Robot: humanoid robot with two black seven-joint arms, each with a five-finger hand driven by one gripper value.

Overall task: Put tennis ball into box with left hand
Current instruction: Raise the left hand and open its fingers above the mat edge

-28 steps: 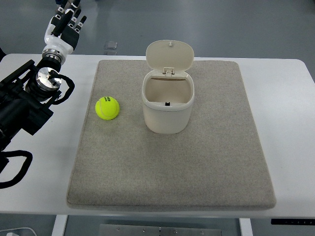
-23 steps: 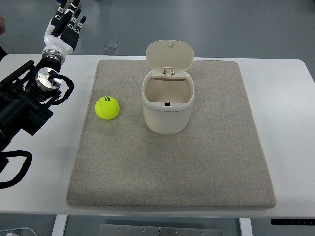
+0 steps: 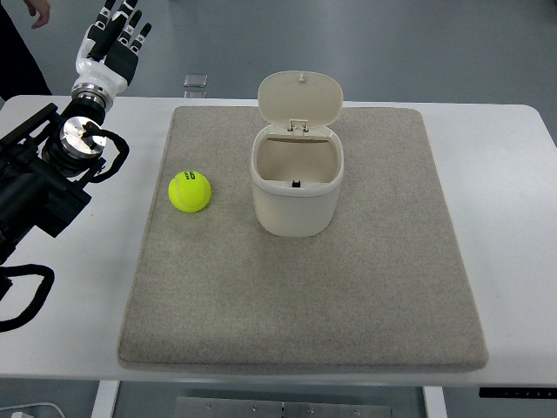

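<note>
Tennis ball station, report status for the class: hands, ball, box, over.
Left robot hand open, raised past the table's far-left edge. Tennis ball on mat, left of box, lid open. Path clear.

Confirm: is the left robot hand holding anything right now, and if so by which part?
Nothing is held. The left robot hand is up past the table's far left corner, fingers extended and empty. The tennis ball lies untouched on the mat, left of the box.

Yellow-green tennis ball (image 3: 190, 191) lying on grey mat, free, just left of box; cream box (image 3: 297, 184) standing upright near mat centre, hinged lid tilting open at back, inside showing empty
</note>
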